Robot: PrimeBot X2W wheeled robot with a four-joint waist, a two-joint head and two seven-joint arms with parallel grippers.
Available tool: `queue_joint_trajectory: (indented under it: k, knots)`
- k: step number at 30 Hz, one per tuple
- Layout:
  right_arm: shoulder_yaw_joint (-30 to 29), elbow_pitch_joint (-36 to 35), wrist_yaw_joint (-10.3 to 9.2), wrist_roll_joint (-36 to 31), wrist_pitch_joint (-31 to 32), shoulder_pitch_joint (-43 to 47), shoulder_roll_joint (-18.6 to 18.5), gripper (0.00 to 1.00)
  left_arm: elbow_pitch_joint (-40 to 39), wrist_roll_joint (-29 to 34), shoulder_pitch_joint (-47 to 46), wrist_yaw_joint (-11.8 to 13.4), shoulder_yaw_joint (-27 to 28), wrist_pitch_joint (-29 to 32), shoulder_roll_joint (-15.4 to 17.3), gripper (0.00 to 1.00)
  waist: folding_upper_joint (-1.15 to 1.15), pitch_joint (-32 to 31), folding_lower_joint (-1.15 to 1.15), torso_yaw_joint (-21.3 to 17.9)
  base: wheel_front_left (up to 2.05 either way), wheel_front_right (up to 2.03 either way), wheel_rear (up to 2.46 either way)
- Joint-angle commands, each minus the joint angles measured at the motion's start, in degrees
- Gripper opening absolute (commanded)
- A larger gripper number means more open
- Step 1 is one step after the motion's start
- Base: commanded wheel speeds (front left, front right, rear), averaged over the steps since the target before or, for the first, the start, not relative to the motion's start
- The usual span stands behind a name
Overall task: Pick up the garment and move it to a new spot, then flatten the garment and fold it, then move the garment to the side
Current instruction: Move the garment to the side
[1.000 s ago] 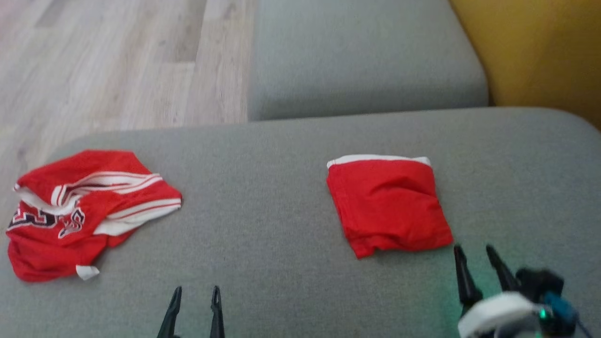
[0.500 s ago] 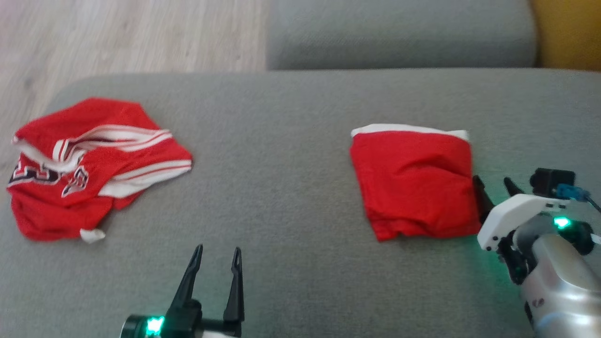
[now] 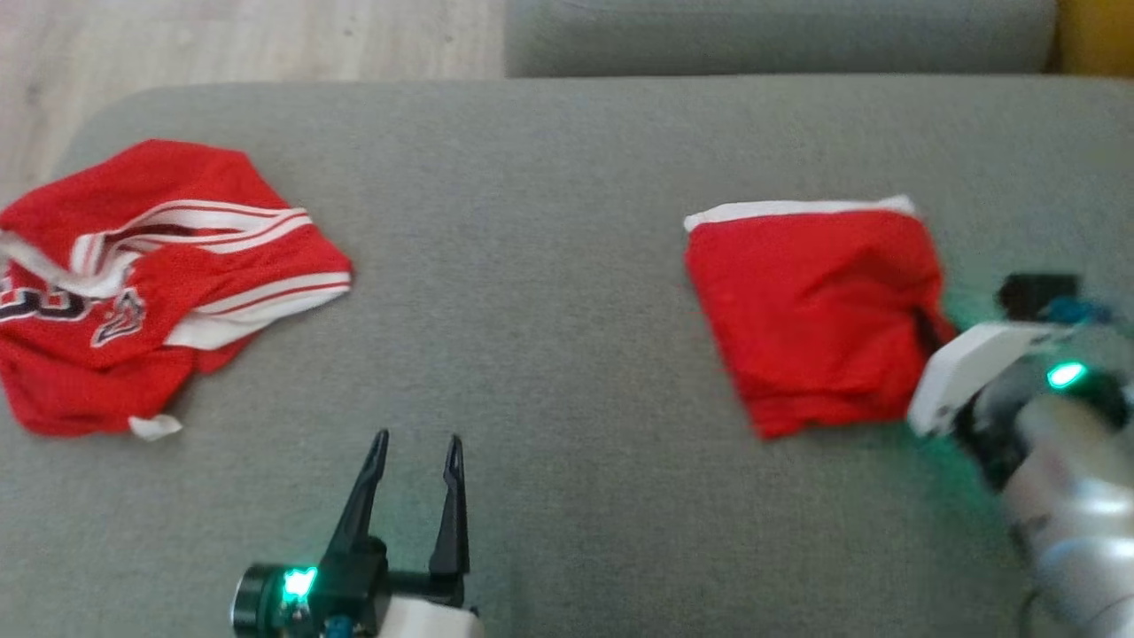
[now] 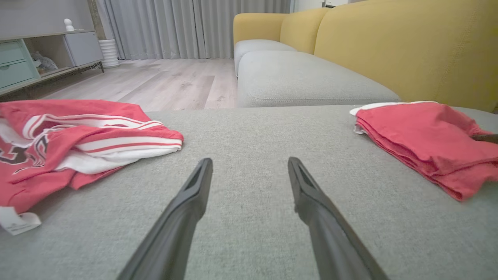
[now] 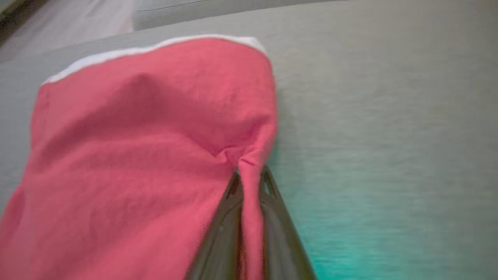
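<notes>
Folded garment [image 3: 815, 310] lay well right of crumpled jersey [image 3: 133, 283]. Right gripper [image 5: 251, 175] pinched its edge farthest from jersey; left gripper [image 3: 416, 443] gaped empty. Step judged: move aside. Next: lift without unfolding.

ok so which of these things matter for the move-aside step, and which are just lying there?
In the job: folded red garment; right gripper, fingers pinching its right edge; grey sofa seat it lies on.
Lying about: crumpled red jersey at the left (maybe a later garment); left gripper, open over bare seat; wood floor; yellow backrest.
</notes>
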Motion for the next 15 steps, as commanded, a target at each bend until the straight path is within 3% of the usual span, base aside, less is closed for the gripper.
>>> queue_joint_trajectory:
  k: [1, 8, 15]
  knots:
    - [0.97, -1.1, -0.04, -0.44, -0.93, -3.21, -3.35, 0.0, -2.2, -0.27, -3.08, 0.43, 1.2, -0.46, -0.28, 1.0, 0.0, 2.35, 0.0, -2.33, 0.0, 0.0, 0.0]
    - [1.19, -0.54, -0.04, -0.59, 0.72, -10.44, -16.04, 0.0, -2.69, 0.33, -8.16, -0.18, -0.28, -0.46, -0.28, 1.0, 0.0, 10.14, 0.0, -7.2, 0.0, 0.0, 0.0]
    - [-0.54, 0.38, -0.04, -0.98, 0.6, -15.81, -27.75, 0.0, -2.47, 0.45, -16.18, -0.76, -3.23, -0.46, -0.28, 1.0, 0.0, 18.24, 0.0, -7.97, 0.0, 0.0, 0.0]
